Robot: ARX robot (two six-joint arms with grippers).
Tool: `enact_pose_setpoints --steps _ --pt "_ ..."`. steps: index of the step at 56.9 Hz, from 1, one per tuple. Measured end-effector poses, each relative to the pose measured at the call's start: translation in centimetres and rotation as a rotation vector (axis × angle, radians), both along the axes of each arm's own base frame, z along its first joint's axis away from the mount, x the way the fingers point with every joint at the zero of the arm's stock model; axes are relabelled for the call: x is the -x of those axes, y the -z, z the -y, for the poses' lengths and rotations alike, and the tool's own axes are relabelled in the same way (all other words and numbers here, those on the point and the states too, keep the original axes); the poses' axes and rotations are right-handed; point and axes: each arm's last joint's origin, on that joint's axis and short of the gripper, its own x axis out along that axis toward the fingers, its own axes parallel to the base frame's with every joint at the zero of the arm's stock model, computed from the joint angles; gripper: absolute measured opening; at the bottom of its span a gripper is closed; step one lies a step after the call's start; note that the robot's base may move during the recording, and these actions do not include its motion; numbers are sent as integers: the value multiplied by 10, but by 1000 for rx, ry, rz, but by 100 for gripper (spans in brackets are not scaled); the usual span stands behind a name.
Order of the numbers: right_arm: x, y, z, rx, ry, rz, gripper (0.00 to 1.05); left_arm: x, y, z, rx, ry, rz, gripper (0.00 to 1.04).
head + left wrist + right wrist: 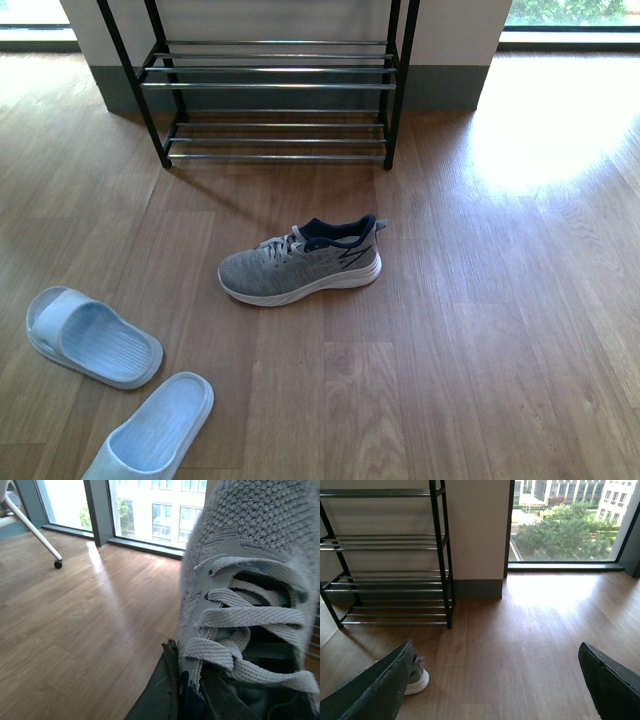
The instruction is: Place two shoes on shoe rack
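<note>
**One Sneaker in My Left Claw, One on the Floor**

The wood floor (500, 350) fills almost all of my front view. Bright sun lies on it in the upper right of the frame.

The shoe rack (275, 85) stands at the top of the front view, a little left of the middle, against the wall. It has black legs and shiny rods. I see no shoe on the rods that show.

The floor sneaker (300, 265) lies in the middle of the front view, well apart from the rack. It is grey with a dark blue collar and a white sole. It stands on its sole, with its toe to the left.

Two pale blue slides lie in the lower left of the frame. The left slide (95, 340) is near the left edge. The bottom slide (155, 430) is just beside it, and the bottom edge cuts it off.

My left claw (192, 692) is clamped on the held sneaker (250, 555). The laced edge of that shoe sits between my dark fingers (167, 685). The grey knit and pale laces fill the right side of my left wrist view.

My right claw (492, 695) is wide apart and holds nothing. It hangs over the bare floor. The heel of the floor sneaker peeks out by one finger.
</note>
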Motion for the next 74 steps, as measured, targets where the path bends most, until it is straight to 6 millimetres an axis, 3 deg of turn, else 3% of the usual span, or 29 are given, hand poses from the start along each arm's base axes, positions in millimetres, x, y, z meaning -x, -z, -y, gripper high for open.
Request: enact_pose_setpoints --steps 45,51,61,68,74 --pt "0 0 0 0 -4 0 96 0 1 0 -16 -20 -8 2" --pt "-5 1 1 3 -166 -33 96 0 1 0 -16 -20 -9 2" --pt "-39 1 3 36 -221 -101 96 0 1 0 -14 -2 -9 2" --pt "-84 -3 2 119 -251 -152 96 0 1 0 -14 -1 -9 2" --pt "-133 14 1 201 -272 -269 96 0 1 0 -15 -7 -9 2"
